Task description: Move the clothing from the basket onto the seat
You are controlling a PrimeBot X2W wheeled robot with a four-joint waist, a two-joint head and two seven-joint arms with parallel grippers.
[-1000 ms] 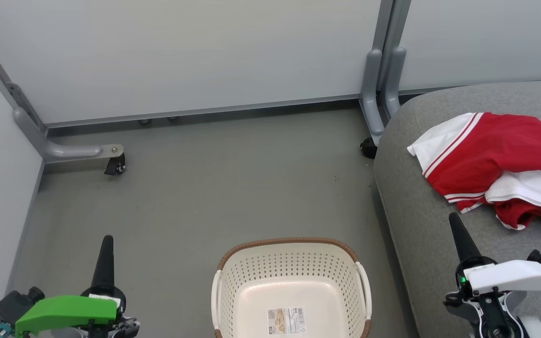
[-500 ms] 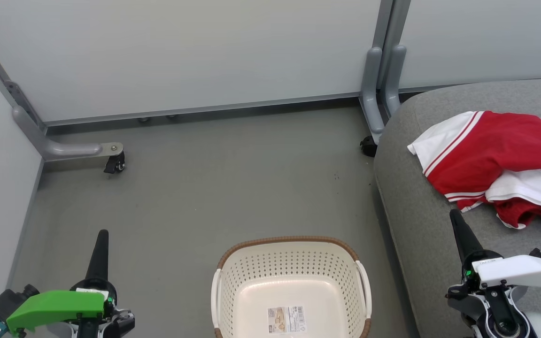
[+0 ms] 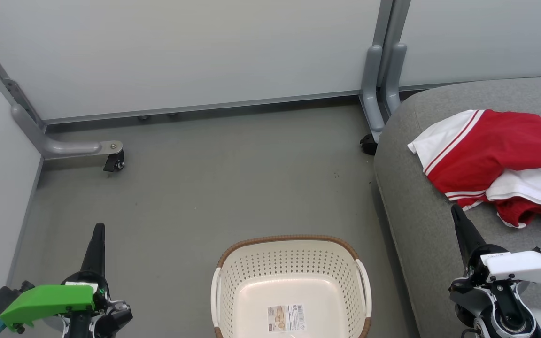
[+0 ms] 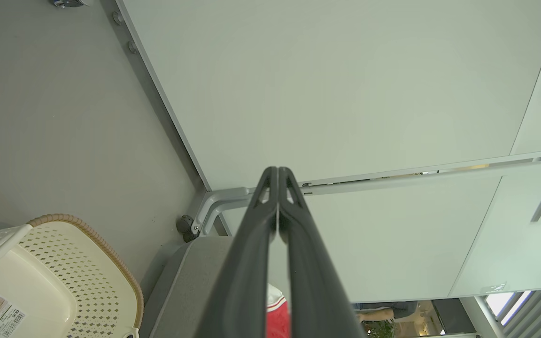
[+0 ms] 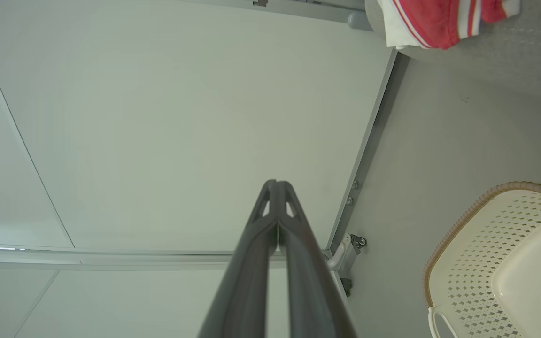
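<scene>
The clothing (image 3: 496,159) lies heaped on the seat (image 3: 421,225), and the basket (image 3: 289,265) on the floor (image 3: 204,188) holds nothing but its own label sticker (image 3: 286,319), so the task looks done, with nothing left to move. The left gripper (image 3: 98,229) and right gripper (image 3: 455,211) are both closed tight, fingers together, holding nothing

Basket (image 3: 289,240) on the floor (image 3: 195,188) at near centre, seat (image 3: 411,206) just right of it — clothing (image 3: 491,150) heaped on the seat, partition panels (image 3: 181,51) along the far side.
</scene>
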